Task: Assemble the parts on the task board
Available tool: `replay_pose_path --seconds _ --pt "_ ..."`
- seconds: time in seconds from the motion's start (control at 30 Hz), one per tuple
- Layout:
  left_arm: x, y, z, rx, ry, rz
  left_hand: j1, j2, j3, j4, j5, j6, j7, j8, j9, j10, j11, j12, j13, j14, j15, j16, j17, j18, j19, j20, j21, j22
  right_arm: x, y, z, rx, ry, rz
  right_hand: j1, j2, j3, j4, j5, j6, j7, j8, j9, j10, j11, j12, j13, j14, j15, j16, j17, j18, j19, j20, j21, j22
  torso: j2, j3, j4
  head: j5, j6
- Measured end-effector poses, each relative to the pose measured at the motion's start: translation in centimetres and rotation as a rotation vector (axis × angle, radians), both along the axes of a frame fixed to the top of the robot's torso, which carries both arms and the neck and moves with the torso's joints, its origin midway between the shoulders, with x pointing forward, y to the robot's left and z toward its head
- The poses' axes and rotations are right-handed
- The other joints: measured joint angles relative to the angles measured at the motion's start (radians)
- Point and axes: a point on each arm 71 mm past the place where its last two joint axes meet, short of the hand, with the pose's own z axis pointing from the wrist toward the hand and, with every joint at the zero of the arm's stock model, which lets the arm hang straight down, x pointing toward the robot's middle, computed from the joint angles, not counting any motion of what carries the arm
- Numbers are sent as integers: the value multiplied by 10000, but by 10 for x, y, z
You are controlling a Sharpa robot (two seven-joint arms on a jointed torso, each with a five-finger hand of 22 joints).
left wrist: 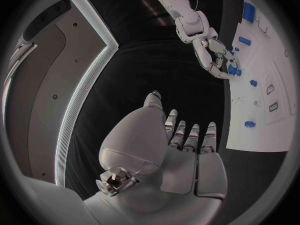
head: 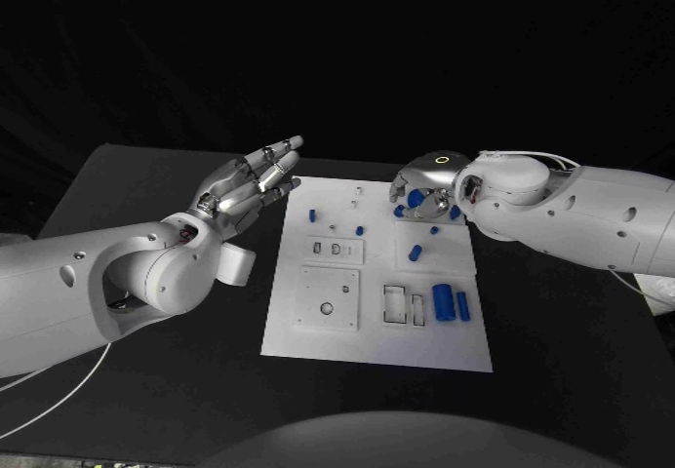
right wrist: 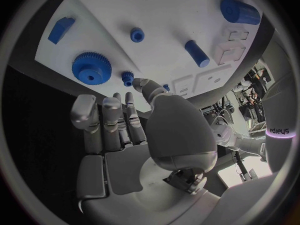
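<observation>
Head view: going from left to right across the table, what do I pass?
Left arm → left hand → white task board → pair of big blue cylinders on the board → right arm.

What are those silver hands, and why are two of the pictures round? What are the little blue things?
It is a robot with two white arms, each ending in a silver hand. The square picture comes from a camera on its head, looking down at a black table. The round ones come from cameras at each wrist, peeking past that hand.

The white plate is a task board, and the blue pieces are parts to fit together on it. One is a blue gear with little teeth; another is a blue cylinder.

The left hand hangs beside the board, flat and open, holding nothing. The right hand reaches down over the board's far end, close to the small parts, but I cannot tell whether it holds one.
</observation>
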Motion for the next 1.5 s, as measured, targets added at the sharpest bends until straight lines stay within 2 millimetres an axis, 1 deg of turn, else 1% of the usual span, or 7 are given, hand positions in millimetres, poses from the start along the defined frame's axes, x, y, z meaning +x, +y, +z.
replay_pose_path --seconds 0.37,0.63,0.8,0.9,1.0,1.27,1.5 --pt "2 0 -2 54 30 -24 79 0 54 2 43 38 38 41 -1 36 36 38 8 10 79 80 8 1 35 35 -1 -1 1 -1 -7 81 129 0 37 37 149 -24 0 138 71 241 424 366 -48 88 104 38 -39 40 80 1 71 -71 0 140 -46 -34 17 -8 -118" --pt "4 1 -3 85 49 -26 160 2 82 -27 51 74 74 82 8 54 126 101 8 25 134 165 17 2 35 35 38 9 1 -2 -11 157 268 -36 36 37 210 -85 0 173 106 463 866 674 -70 194 226 38 -38 39 91 1 70 -71 0 222 -82 -34 29 -10 -195" --pt "4 1 -3 103 57 -38 205 -44 83 -28 106 109 109 120 8 71 143 124 17 46 184 243 28 0 35 35 38 17 1 -3 -13 174 317 -64 254 113 373 -248 0 209 142 699 1291 904 -125 249 321 110 -110 39 154 1 163 -90 57 342 -95 -34 35 -3 -214" --pt "4 1 -3 134 46 -68 212 -51 83 -28 146 109 109 120 7 71 143 125 16 45 184 244 28 2 64 63 38 18 1 -3 -14 182 340 -70 405 194 453 -328 0 334 267 890 1575 1120 -197 337 402 164 -163 85 219 1 235 -161 133 452 -106 -35 35 -2 -225" --pt "4 0 -3 175 25 -116 252 -11 83 -28 147 109 109 120 7 107 179 125 16 45 184 285 27 2 71 70 76 17 1 -3 -14 188 351 -78 460 250 508 -382 0 403 270 1007 1775 1280 -247 412 463 217 -217 85 261 2 280 -135 142 528 -113 -40 35 -2 -233" --pt "4 -1 -4 278 10 -219 303 -38 139 -29 188 144 144 157 6 144 216 215 25 79 294 415 44 1 105 104 114 40 2 -1 -17 191 388 -93 484 273 537 -412 -1 320 307 983 1874 1280 -247 413 506 217 -217 126 289 2 329 -184 214 616 -130 -47 35 -30 -236" --pt "4 -2 -5 343 47 -277 394 -27 166 -56 255 180 180 198 15 142 288 309 35 133 348 492 55 1 106 105 114 50 4 -1 -19 205 380 -128 481 270 702 -354 -129 78 348 615 1729 1279 -246 241 482 253 -253 136 296 2 340 -196 213 682 -143 -47 52 -28 -237"
